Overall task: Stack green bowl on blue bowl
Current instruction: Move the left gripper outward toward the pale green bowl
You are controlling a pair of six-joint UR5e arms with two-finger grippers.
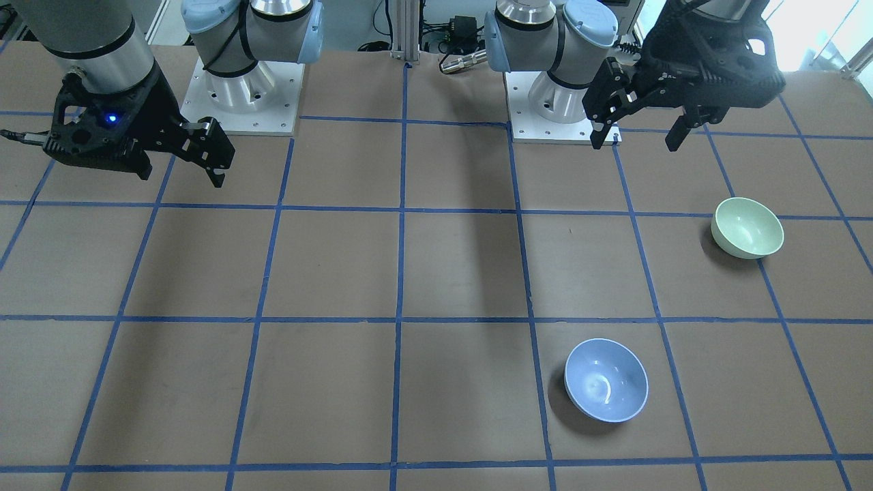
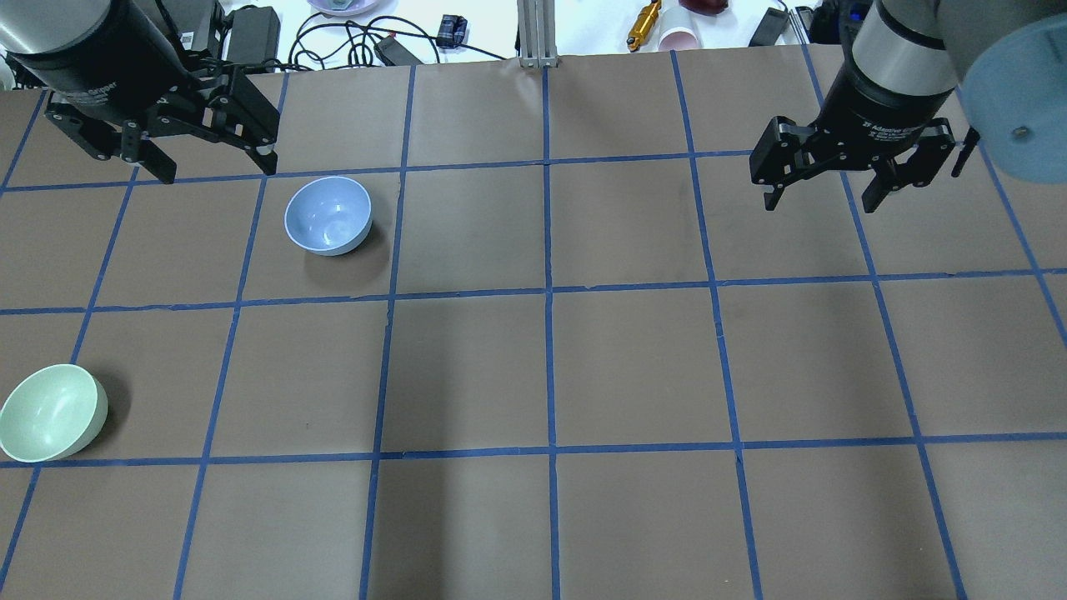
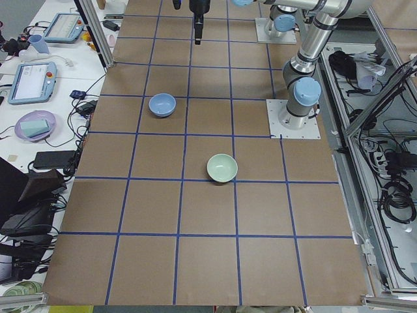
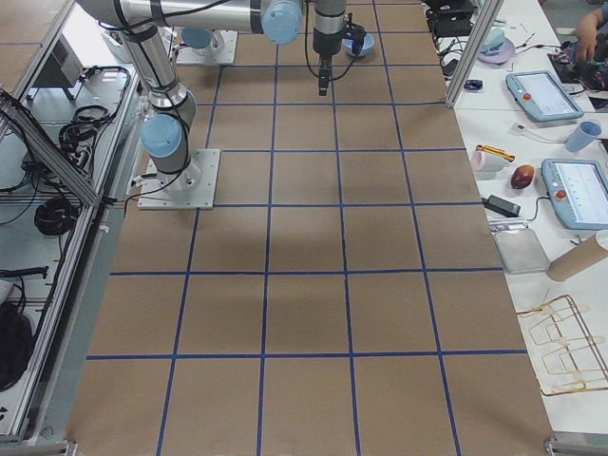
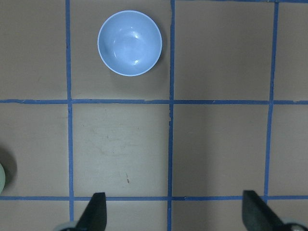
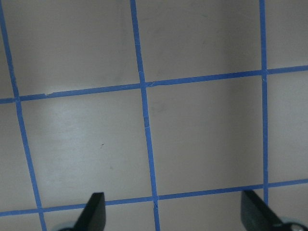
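The green bowl [image 1: 747, 228] stands upright on the table at the near left [image 2: 52, 412]; only a sliver of it shows at the left wrist view's edge [image 5: 1, 175]. The blue bowl [image 1: 605, 380] stands upright about two grid squares away, farther from the robot [image 2: 328, 215] [image 5: 129, 43]. My left gripper [image 2: 218, 171] is open and empty, raised above the table, nearer the robot than the blue bowl [image 1: 634, 144]. My right gripper [image 2: 821, 206] is open and empty, hovering over bare table on the far right [image 1: 181, 177].
The table [image 2: 633, 367] is brown with a blue tape grid. The two arm bases [image 1: 242, 88] [image 1: 559, 95] stand at the robot's edge. Cables, a cup and tools [image 2: 667, 25] lie past the far edge. Teach pendants [image 3: 29, 81] sit on a side bench.
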